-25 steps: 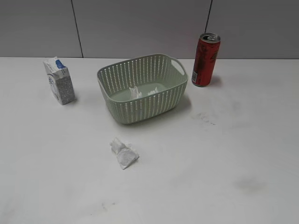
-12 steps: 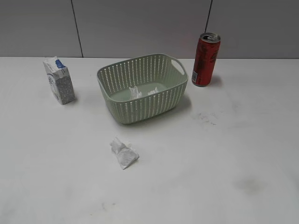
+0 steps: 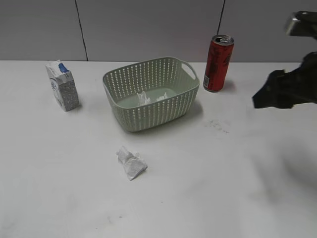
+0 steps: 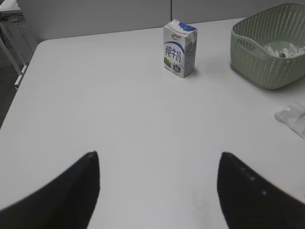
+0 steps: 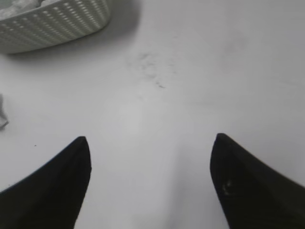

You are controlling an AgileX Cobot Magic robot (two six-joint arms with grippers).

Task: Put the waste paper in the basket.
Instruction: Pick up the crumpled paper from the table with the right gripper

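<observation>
- Two wads of waste paper (image 3: 143, 97) lie inside the basket (image 3: 148, 116) at the centre of my exterior view; a third wad (image 3: 131, 163) sits on the bare white table (image 3: 223, 188) at 6 o'clock from the basket, well apart from it.
- Behind the table I see a grey panelled wall (image 3: 148, 27) with dark vertical seams; faint dark smudges (image 3: 218, 125) mark the tabletop at 4 o'clock from the basket.
- At 9 o'clock from the basket a speckled milk carton (image 3: 63, 86) with a blue top stands upright; at 2 o'clock stands a red drinks can (image 3: 218, 63), its top opened.
- My right gripper (image 5: 150, 176) enters the exterior view at 3 o'clock, raised above the table; its fingers are spread wide with nothing between them.
- My left gripper (image 4: 157, 191) hovers over bare table with its fingers likewise parted and holding nothing; the carton and basket lie ahead at 12 to 2 o'clock.
</observation>
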